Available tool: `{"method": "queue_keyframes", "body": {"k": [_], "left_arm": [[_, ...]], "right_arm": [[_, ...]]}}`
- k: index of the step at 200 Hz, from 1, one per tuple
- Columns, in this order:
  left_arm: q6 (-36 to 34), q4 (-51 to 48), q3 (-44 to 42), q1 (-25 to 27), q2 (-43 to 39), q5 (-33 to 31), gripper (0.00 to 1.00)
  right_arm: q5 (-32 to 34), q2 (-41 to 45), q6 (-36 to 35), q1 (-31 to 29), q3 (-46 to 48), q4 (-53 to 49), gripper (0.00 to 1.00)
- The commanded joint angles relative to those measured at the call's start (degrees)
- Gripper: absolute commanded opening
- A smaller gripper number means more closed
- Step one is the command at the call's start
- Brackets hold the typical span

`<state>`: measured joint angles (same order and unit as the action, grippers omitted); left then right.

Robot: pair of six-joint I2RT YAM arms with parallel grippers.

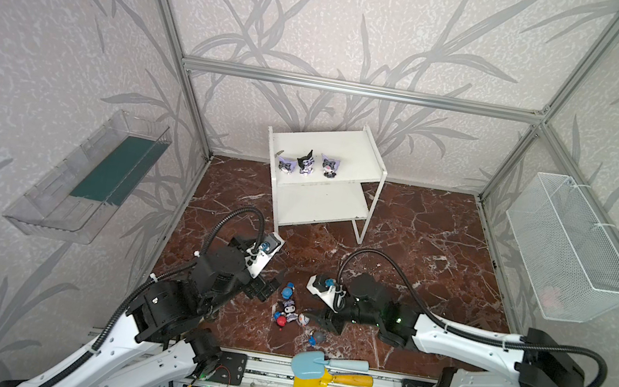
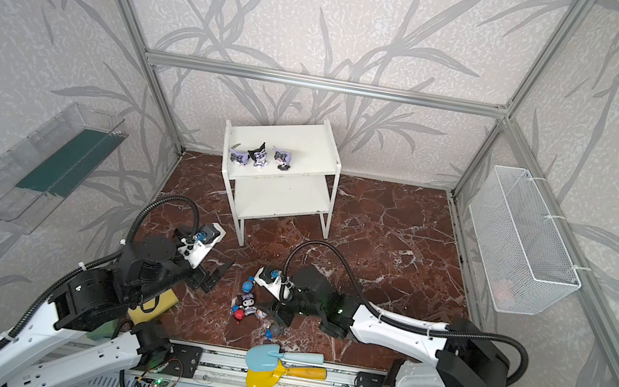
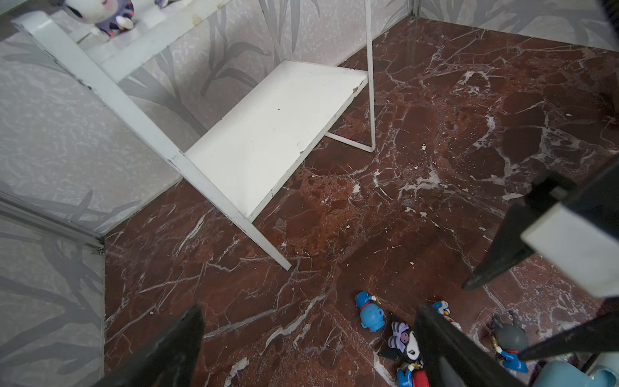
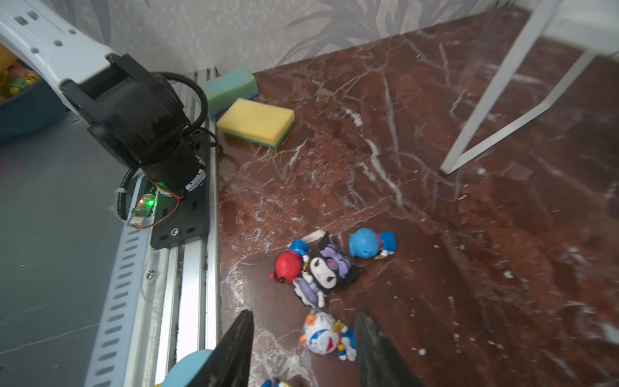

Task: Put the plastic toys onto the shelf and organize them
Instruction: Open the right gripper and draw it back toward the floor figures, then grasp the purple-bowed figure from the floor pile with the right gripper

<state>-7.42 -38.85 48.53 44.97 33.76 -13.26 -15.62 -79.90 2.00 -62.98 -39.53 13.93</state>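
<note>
Toys (image 1: 288,308): five, lying in a loose heap on the floor (image 1: 418,241), near the front.
Handling: likely light, hard and slick, with round heads; best pinched across the body.
Right gripper (image 4: 304,315): jaws partly apart, straddling the white toy (image 4: 324,336), no grip.
Left gripper (image 3: 310,310): wide, empty.
Shelf (image 1: 344,147): three eared toys (image 1: 306,164) upright on top; lower board (image 1: 318,204) bare.

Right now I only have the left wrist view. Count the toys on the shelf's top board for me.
Observer: Three pointed-ear figurines stand in a row on the top board of the shelf.
Operator: Report the right hand.
Observer: It is open, its fingers straddling the white toy on the marble surface.
Operator: Check beside the left arm, at its base.
Observer: A yellow sponge lies on the marble there.
</note>
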Motion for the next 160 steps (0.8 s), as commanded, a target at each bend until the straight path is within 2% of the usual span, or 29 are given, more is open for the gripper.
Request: {"method": "queue_keyframes", "body": {"k": [1, 24, 45, 60, 88, 99, 132, 160], "left_arm": [[2.5, 1.2, 0.0, -0.2, -1.1, -1.5, 0.99], [6.6, -3.4, 2.5, -0.2, -0.5, 0.4, 0.99], [11.1, -10.3, 5.8, -0.2, 1.2, 3.8, 0.99], [13.8, -15.6, 8.4, -0.2, 3.0, 5.0, 0.99], [15.6, -19.2, 11.4, -0.1, 2.8, 10.4, 0.99], [16.3, -20.5, 12.9, -0.1, 2.7, 10.7, 0.99], [14.0, -24.0, 16.1, -0.2, 6.2, 15.7, 0.99], [13.1, -22.9, 15.8, -0.1, 7.4, 18.1, 0.99]], "right_arm": [[-0.9, -5.0, 7.6, -0.4, -6.2, -2.5, 0.49], [-0.9, -10.6, 10.4, -0.4, -12.9, -10.5, 0.49], [-0.1, -15.5, 10.2, -0.3, -20.8, -21.8, 0.49], [0.1, -18.8, 10.4, -0.3, -24.6, -26.2, 0.49], [-1.1, -22.9, 12.2, 0.2, -27.8, -29.7, 0.49], [-1.3, -24.2, 12.7, 0.4, -28.9, -31.1, 0.49], [-2.4, -26.6, 13.9, 0.6, -29.6, -31.9, 0.49], [-2.6, -28.4, 14.4, 1.0, -30.7, -32.1, 0.49]]}}
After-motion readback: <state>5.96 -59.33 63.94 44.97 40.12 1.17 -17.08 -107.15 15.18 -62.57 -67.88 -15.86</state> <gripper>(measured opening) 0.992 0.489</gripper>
